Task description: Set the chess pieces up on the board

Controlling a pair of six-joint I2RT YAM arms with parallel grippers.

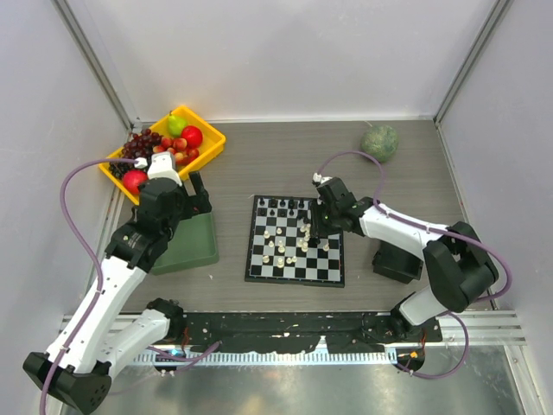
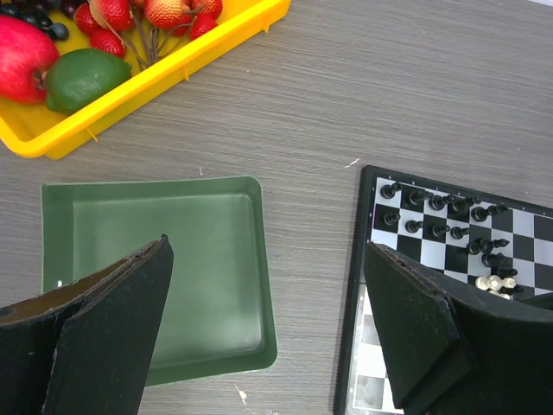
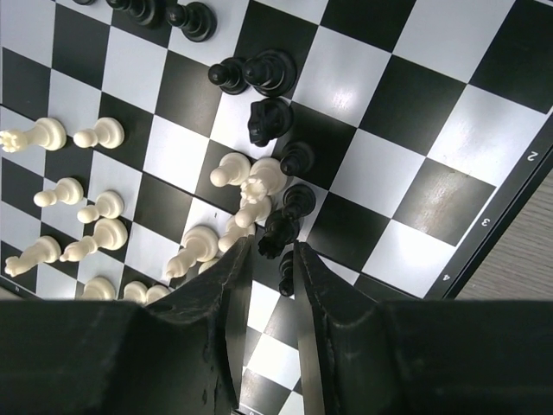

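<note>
The board (image 1: 294, 279) lies at the table's middle. Black chess pieces (image 1: 282, 205) stand along its far rows and cream-white ones (image 1: 281, 246) are scattered over its middle. My right gripper (image 1: 318, 226) is low over the board's right half. In the right wrist view its jaws (image 3: 272, 246) are nearly together, with a tilted black piece (image 3: 281, 232) at their tips and another black piece (image 3: 284, 277) between the fingers. White pieces (image 3: 251, 186) crowd just beyond. My left gripper (image 1: 197, 192) is open and empty above the green tray (image 2: 173, 259), with the board's edge (image 2: 356, 285) beside its right finger.
A yellow bin (image 1: 212, 143) of red, green and purple fruit sits at the far left and also shows in the left wrist view (image 2: 173, 73). The green tray (image 1: 194, 246) lies left of the board. A green round object (image 1: 380, 142) sits at the far right.
</note>
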